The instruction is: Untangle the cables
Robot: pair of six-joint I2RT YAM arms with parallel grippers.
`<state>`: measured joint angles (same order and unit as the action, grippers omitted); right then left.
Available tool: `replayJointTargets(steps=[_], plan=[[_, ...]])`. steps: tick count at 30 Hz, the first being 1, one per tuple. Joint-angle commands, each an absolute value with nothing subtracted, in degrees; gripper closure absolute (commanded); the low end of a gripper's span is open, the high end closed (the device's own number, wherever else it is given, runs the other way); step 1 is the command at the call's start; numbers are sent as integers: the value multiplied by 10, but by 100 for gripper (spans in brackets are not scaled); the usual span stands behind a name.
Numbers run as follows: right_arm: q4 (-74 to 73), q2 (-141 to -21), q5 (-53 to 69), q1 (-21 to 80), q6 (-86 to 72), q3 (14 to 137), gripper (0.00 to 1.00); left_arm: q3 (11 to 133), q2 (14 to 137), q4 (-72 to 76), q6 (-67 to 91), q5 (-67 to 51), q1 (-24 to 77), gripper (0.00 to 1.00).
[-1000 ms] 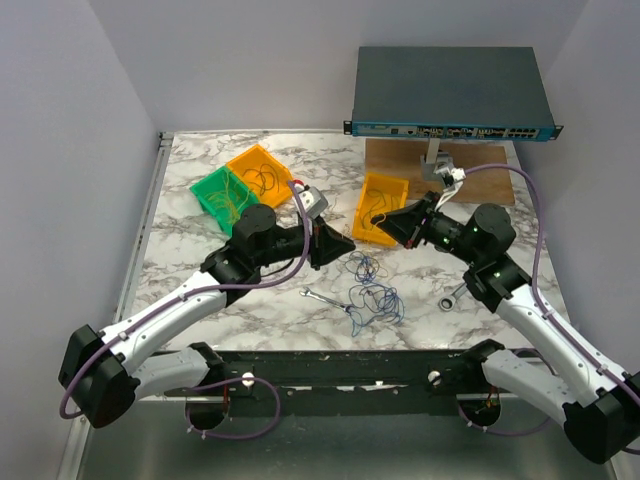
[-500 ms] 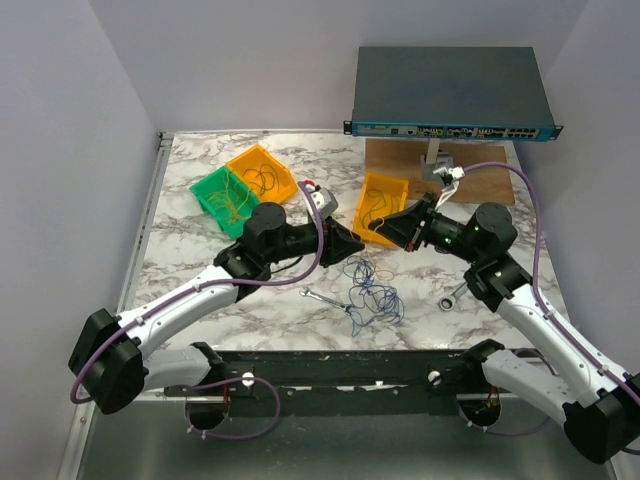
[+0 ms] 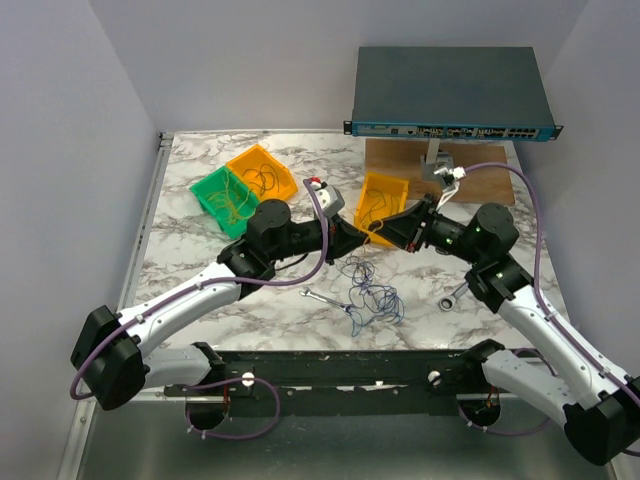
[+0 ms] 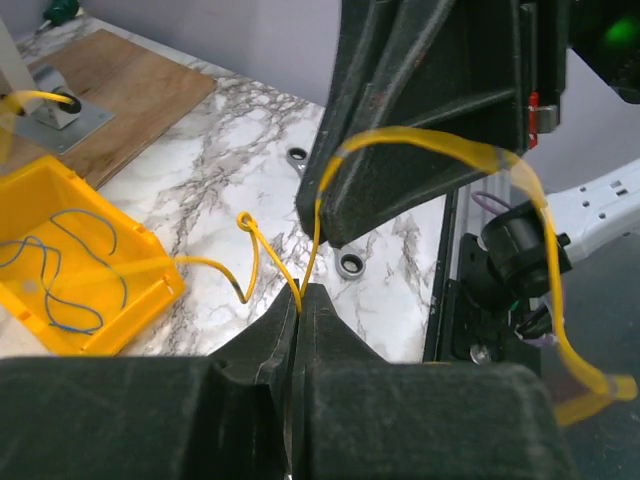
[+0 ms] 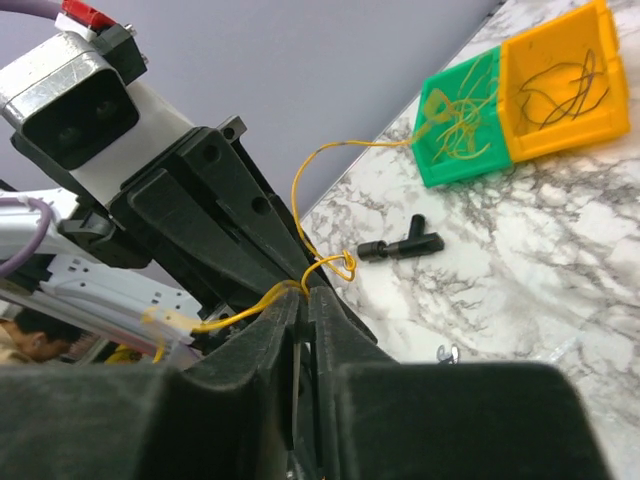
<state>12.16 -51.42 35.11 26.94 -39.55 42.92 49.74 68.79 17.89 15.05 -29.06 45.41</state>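
Over the middle of the desk [image 3: 200,290], just on the near side of a yellow bin [image 3: 395,185], the two arms reach in from the near corners and meet tip to tip. The left arm stretches low from the near-left corner and the right arm bends in from the near-right. The left fingers [image 4: 300,305] are pressed together on a yellow cable [image 4: 246,219], which rises from their seam into a small loop. The right fingers [image 5: 303,300] are opening around that cable, so it hangs pinched by the left ones alone, above the desk. A tangle of blue cables [image 3: 372,296] lies loose on the desk towards the middle of the near edge, below the two tips, between two small wrenches [image 3: 320,298] [image 3: 452,297]. The yellow bin holds thin blue strands [image 4: 70,262]. Towards the far-left corner a green bin [image 3: 200,190] holds yellow strands, and an orange bin [image 3: 288,182] touching it holds dark ones. A network switch [image 3: 450,85] stands raised over a wooden board [image 3: 480,165] at the far-right corner. From above, the held cable shows as a thin loop between the tips, and the right arm covers part of the yellow bin. A small black T-shaped piece [image 5: 400,246] lies on the desk in the right wrist view; what it is I cannot tell.
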Motion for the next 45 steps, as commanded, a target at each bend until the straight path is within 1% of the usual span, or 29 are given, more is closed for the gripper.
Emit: replayJointTargets(steps=[1,2,4,6,9,12,14,16,21,27,29,30,32,33,34,35,36,37,39,42,45], plan=[[98,-484,316,271,-381,425,69,496,673,188,152,-241,453,100],[93,-475,304,272,-375,416,53,493,668,191,155,-239,452,100],[84,-453,284,272,-364,393,35,488,658,193,164,-238,448,100],[82,-426,268,272,-352,363,27,487,652,194,177,-247,441,100],[92,-385,259,272,-332,308,20,488,646,201,198,-274,432,100],[122,-357,261,272,-321,252,16,491,643,206,207,-291,432,100],[136,-354,273,271,-311,229,15,494,641,211,215,-305,432,100],[134,-369,285,272,-299,226,16,498,642,214,223,-320,432,100],[161,-412,335,274,-280,225,12,514,652,221,246,-321,432,100],[199,-461,323,289,-274,213,13,539,681,265,294,-352,432,100],[215,-475,317,291,-277,205,15,546,686,265,299,-350,432,100],[221,-481,315,293,-280,203,21,547,687,268,300,-349,432,100],[224,-492,313,293,-284,202,49,551,690,269,300,-348,432,100],[220,-498,304,293,-284,202,70,553,691,265,298,-345,431,100],[209,-501,283,293,-285,202,82,556,689,257,293,-341,431,100],[198,-502,260,292,-288,202,91,558,684,243,285,-330,430,100],[183,-501,231,293,-290,202,97,560,676,228,274,-312,428,100],[160,-497,200,293,-296,203,99,560,665,209,266,-278,422,100],[116,-477,134,292,-318,196,99,560,644,179,266,-222,399,100],[62,-433,21,292,-351,172,99,587,620,73,275,-147,355,100],[-41,-385,-128,292,-406,166,99,600,606,3,275,-77,319,100]])
